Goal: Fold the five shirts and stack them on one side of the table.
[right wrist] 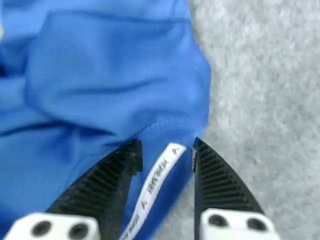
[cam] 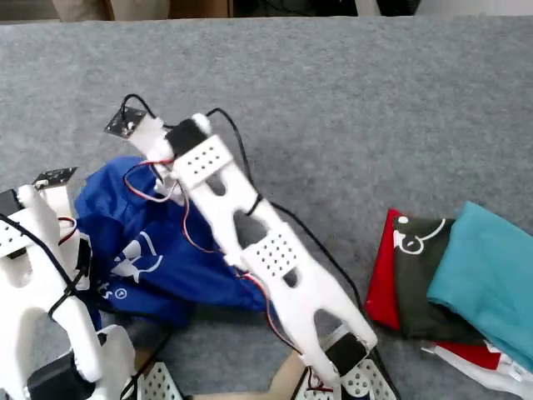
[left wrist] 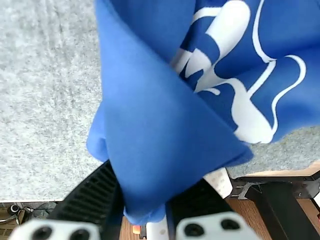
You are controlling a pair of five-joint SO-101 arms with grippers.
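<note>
Grey tabletop (cam: 375, 100) holds a blue shirt (cam: 166, 258); left gripper (left wrist: 155, 176) pinches its fold, right gripper (right wrist: 166, 146) has jaws parted around its labelled hem.

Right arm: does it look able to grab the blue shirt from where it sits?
Probably yes. The right gripper is open, jaws astride the blue shirt at its white tag, nothing blocking. The left gripper is shut on another fold.

Place: a robotics lab or workshop bench.
Surface: grey felt-like cover over the whole tabletop (cam: 375, 100).
Machines: two white plastic arms (cam: 250, 225), their bases at the tabletop's near edge.
Wiring: bare red and black wires (cam: 185, 223) running along the arms.
</note>
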